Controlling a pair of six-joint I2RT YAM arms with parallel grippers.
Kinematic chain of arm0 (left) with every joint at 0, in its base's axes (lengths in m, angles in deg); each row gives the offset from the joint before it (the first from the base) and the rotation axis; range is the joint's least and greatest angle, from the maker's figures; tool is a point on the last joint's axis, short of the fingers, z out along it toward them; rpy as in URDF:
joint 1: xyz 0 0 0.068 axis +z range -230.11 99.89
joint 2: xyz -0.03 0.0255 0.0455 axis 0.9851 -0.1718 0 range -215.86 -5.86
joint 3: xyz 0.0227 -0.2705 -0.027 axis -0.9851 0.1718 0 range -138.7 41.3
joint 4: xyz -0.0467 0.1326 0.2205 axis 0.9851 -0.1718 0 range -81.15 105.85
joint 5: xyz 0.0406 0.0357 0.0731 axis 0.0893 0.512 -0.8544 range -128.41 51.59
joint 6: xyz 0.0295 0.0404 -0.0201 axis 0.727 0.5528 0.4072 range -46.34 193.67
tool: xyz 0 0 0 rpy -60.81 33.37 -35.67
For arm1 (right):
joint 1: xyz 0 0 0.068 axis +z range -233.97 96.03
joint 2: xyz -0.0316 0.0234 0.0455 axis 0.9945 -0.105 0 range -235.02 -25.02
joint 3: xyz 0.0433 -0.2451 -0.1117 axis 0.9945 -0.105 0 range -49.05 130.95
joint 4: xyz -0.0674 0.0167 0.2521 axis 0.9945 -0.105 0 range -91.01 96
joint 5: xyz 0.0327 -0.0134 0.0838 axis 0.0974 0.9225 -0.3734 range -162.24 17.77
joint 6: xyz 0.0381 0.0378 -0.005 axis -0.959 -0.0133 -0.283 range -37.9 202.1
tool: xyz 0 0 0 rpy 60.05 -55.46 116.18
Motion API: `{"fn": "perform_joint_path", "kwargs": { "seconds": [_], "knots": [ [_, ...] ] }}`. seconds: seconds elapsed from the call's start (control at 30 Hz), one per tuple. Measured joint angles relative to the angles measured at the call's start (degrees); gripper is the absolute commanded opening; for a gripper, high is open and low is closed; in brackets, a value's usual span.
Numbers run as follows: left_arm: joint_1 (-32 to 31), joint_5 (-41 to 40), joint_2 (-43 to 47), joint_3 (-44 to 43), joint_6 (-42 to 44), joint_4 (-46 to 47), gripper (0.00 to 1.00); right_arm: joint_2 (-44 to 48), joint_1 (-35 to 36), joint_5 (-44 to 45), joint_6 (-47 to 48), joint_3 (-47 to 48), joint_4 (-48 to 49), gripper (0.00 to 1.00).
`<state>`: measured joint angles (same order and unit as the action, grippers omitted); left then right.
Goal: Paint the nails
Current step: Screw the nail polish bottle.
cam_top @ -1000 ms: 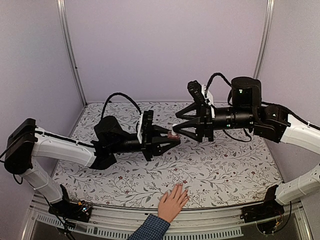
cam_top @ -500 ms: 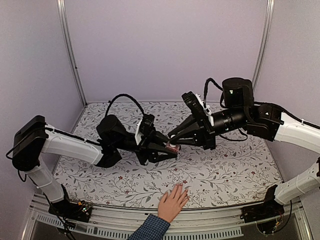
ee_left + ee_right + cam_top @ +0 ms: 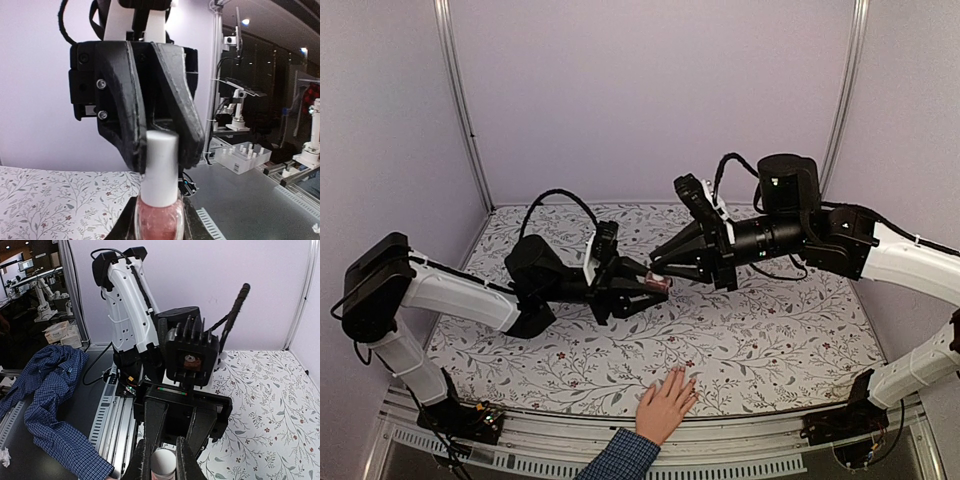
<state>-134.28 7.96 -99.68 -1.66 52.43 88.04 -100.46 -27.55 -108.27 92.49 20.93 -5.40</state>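
Left gripper (image 3: pixel 653 288), black and angular, is clamped on a small glossy pink bottle (image 3: pixel 159 220) above the middle of the floral-printed worktop (image 3: pixel 770 335). Right gripper (image 3: pixel 163 458) is closed on its smooth white cylindrical cap (image 3: pixel 161 167). Nails (image 3: pixel 676 372) tip a light-skinned hand (image 3: pixel 665 407) lying flat at the near edge.

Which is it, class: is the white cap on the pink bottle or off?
On. The left wrist view shows the white cap seated on the pink bottle, with the right gripper shut around it.
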Motion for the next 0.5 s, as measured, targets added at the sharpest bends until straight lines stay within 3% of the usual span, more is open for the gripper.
{"fn": "perform_joint_path", "kwargs": {
  "seconds": [0.3, 0.5],
  "knots": [
    [0.0, -14.0, 3.0, 1.1, 6.8, -7.2, 0.00, -1.1, -0.7, 8.0, -4.4, 0.1, 2.2, 0.00],
    [-2.0, -27.8, 3.8, -0.2, 13.0, -14.2, 0.00, -1.9, -1.0, 16.3, -8.3, 0.1, 2.7, 0.00]
  ]
}}
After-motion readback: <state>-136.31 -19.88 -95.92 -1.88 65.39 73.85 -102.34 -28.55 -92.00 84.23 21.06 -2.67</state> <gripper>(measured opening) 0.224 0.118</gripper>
